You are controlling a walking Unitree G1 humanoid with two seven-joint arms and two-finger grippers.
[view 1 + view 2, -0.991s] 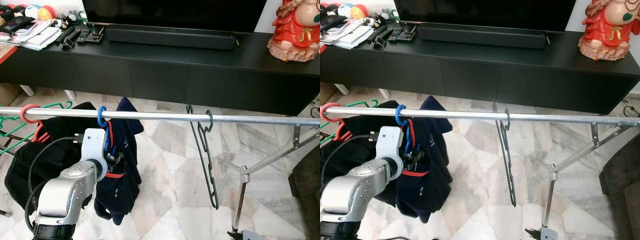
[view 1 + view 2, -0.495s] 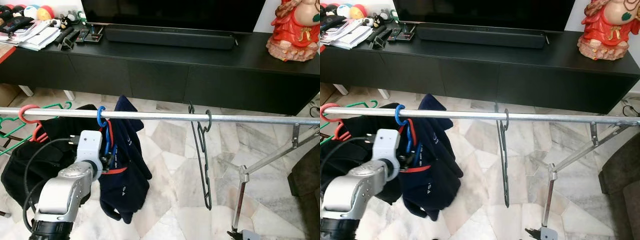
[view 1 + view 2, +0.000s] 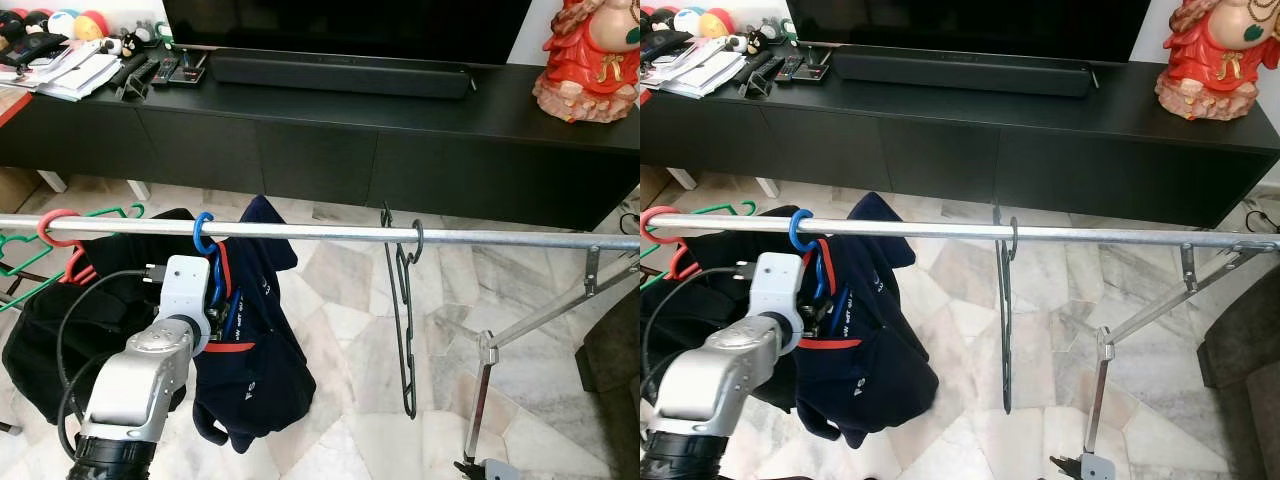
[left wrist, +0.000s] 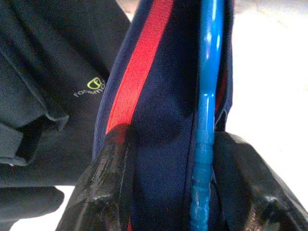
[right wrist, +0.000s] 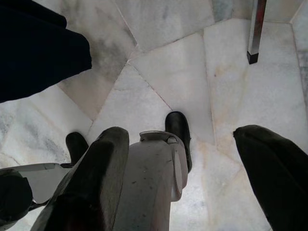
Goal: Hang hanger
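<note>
A blue hanger point(image 3: 204, 234) carrying a navy garment point(image 3: 250, 370) with a red stripe has its hook over the silver rail point(image 3: 320, 232). Just below the rail, my left gripper point(image 4: 173, 183) is open around the blue hanger point(image 4: 204, 144) and the garment's collar; its black fingers point(image 4: 103, 187) stand apart on both sides. From the head camera, the left wrist point(image 3: 184, 290) hides most of the fingers. An empty dark hanger point(image 3: 404, 300) hangs further right on the rail. My right gripper point(image 5: 187, 168) hangs open over the marble floor.
A red hanger point(image 3: 55, 228), a green hanger point(image 3: 20, 250) and a black garment point(image 3: 80, 310) hang at the rail's left end. The rack's brace and leg point(image 3: 485, 360) stand at the right. A black TV cabinet point(image 3: 320, 140) runs behind, with a red figurine point(image 3: 590, 60).
The navy garment has swung out to the right under the blue hanger. The empty dark hanger has swung a little. The blue hook stays on the rail.
</note>
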